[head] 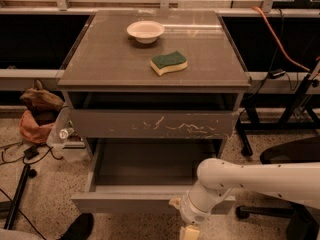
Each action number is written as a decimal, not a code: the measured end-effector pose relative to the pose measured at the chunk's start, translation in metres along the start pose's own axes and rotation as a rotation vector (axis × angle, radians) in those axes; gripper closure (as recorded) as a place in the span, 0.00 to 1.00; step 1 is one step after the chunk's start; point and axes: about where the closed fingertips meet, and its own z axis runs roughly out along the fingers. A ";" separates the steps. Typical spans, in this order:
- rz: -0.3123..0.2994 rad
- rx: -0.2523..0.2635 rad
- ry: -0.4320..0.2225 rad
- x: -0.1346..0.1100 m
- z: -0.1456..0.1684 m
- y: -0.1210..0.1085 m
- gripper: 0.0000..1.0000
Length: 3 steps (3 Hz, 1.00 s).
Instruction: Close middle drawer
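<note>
While middle drawer point(125, 202) open, hand point(190, 232) nr front, R.

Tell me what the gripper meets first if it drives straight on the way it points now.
The gripper, just in front of the middle drawer, seems to point down, out past the picture's bottom edge. Nothing shows in that line; probably the floor comes first, not the drawer.

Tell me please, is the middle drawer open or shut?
Open. The middle drawer is pulled far out below the scratched drawer front, showing its inside floor. The gripper is low at its front.
</note>
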 end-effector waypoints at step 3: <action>0.009 0.021 -0.041 0.032 0.049 -0.055 0.00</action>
